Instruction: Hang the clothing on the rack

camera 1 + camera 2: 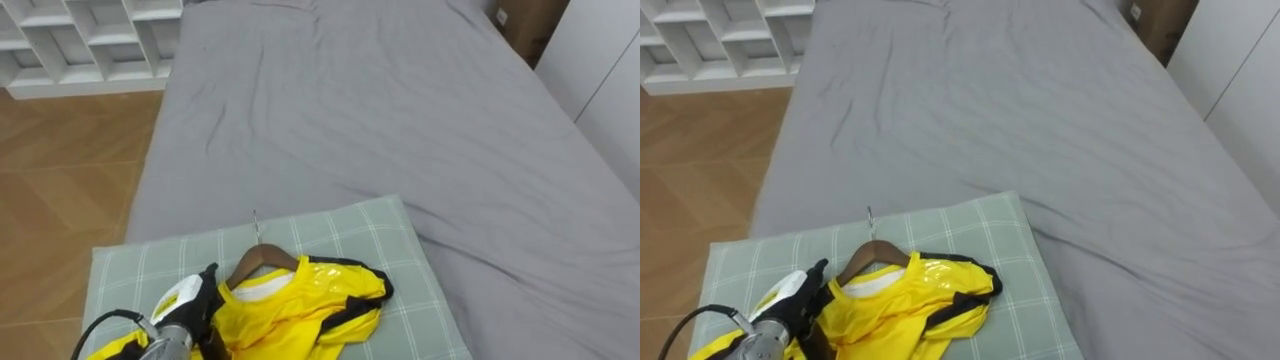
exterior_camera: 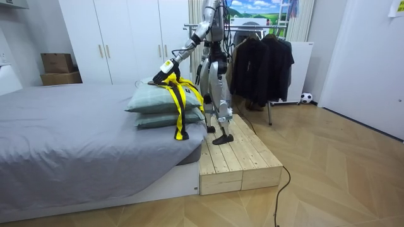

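Parked on wooden platform (image 2: 240, 157) hard against grey bed (image 1: 400, 120) at its pillow end, prob. for reach w/o bending. Clothes rack (image 2: 265, 57) just behind, likely the destination. Stacked pillows (image 1: 390, 235) at bed's near-left corner, serving as pickup spot. Yellow garment (image 1: 300, 305) on wooden hanger (image 1: 262, 258), toward top pillow's near edge, hook pointing up-bed, sleeve spilling over the edge. Left hand (image 1: 195, 300) at garment's left shoulder, apparently for a lift. Grip unreadable: lower fingertips out of sight. Garment's lower part cut off at bottom of eye views.
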